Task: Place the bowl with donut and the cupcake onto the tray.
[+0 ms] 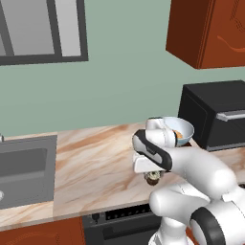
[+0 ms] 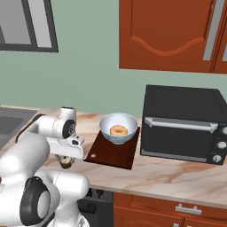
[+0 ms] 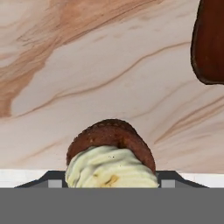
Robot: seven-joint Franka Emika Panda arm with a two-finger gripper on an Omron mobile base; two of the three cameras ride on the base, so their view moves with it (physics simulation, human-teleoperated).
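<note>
The gripper [image 3: 112, 183] was down over the cupcake [image 3: 111, 159] on the marble desk [image 3: 87, 65], jaws on either side; whether they gripped it I could not tell. The bowl [image 2: 118, 128] with its donut [image 2: 118, 130] sat on the tray [image 2: 111, 153]

green wall [image 1: 124, 72], marble counter [image 1: 95, 162], sink [image 1: 24, 172]
</note>
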